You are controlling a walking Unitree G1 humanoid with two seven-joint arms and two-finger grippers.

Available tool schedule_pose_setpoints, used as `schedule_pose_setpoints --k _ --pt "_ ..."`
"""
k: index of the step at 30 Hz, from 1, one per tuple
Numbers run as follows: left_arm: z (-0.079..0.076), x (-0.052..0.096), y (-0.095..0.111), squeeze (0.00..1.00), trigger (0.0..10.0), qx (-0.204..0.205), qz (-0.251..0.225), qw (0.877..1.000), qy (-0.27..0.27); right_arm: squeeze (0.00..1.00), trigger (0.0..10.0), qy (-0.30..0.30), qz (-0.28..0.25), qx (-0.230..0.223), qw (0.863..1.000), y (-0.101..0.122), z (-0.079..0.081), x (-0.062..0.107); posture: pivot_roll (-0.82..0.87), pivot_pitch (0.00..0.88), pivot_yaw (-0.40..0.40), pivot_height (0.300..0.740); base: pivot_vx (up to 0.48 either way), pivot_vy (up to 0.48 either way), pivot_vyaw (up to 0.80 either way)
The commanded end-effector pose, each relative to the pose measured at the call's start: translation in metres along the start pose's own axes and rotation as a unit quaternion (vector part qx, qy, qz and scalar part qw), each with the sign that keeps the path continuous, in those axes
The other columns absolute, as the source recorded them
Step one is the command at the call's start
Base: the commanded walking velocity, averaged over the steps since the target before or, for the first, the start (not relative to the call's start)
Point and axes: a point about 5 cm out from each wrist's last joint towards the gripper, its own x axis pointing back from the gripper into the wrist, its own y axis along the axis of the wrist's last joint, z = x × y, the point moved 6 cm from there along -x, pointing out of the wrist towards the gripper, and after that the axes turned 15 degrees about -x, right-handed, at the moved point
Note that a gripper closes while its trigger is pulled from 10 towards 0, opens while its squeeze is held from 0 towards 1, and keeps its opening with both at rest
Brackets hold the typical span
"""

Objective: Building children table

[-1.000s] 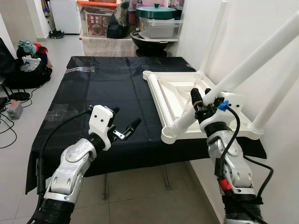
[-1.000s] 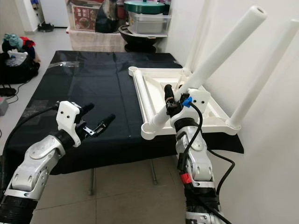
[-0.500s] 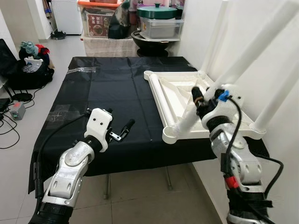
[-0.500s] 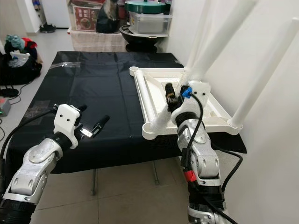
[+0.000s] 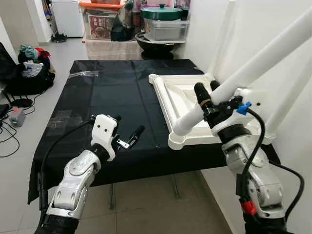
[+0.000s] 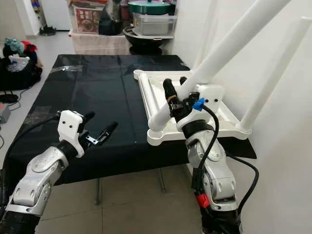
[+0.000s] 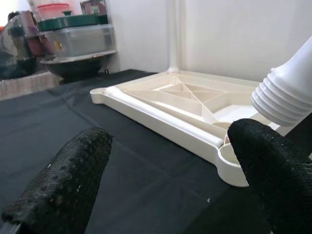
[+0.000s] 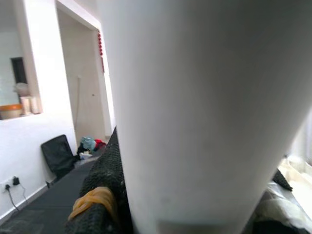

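Note:
The white table top lies upside down on the right side of the black-covered table. Two white legs stand upright in its far and right corners. My right gripper is shut on a third white leg, which leans up toward the right. The leg's threaded end hangs just above the front-left corner socket, not seated in it. In the right wrist view the leg presses against a black finger. My left gripper hovers open and empty over the cloth, left of that socket.
A white wall runs close along the table's right side. Storage boxes and a lidded green pot stand behind the table. A dark bag with clothes and cables lie on the floor at the left.
The held leg tipped steeper, then leaned back, and its lower end lifted up, away from the front corner socket. My left gripper has barely moved.

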Motion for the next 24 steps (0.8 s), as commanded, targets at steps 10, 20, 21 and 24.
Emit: schedule_pose_setpoints --k 10,20,21,24 --pt "0.0 0.002 0.007 0.0 10.0 0.015 -0.015 1.0 0.0 0.0 10.0 0.022 0.009 -0.005 1.0 -0.006 0.012 -0.003 0.05 0.0 -0.067 0.74 0.375 0.0 0.0" --pt "-0.004 -0.002 0.011 0.0 10.0 0.021 -0.019 1.0 -0.011 0.0 10.0 0.028 0.007 -0.009 1.0 -0.007 0.014 -0.003 0.04 0.0 -0.059 0.74 0.374 0.0 0.0" --pt "-0.004 -0.002 0.011 0.0 10.0 0.022 -0.019 1.0 -0.012 0.0 10.0 0.028 0.007 -0.009 1.0 -0.008 0.014 -0.003 0.04 0.0 -0.059 0.74 0.0 0.0 0.0" --pt "-0.009 -0.002 0.012 0.0 10.0 0.016 -0.022 0.999 -0.021 0.0 10.0 0.034 0.009 -0.011 0.999 -0.007 0.015 -0.003 0.05 0.0 -0.059 0.74 0.0 0.0 0.0"
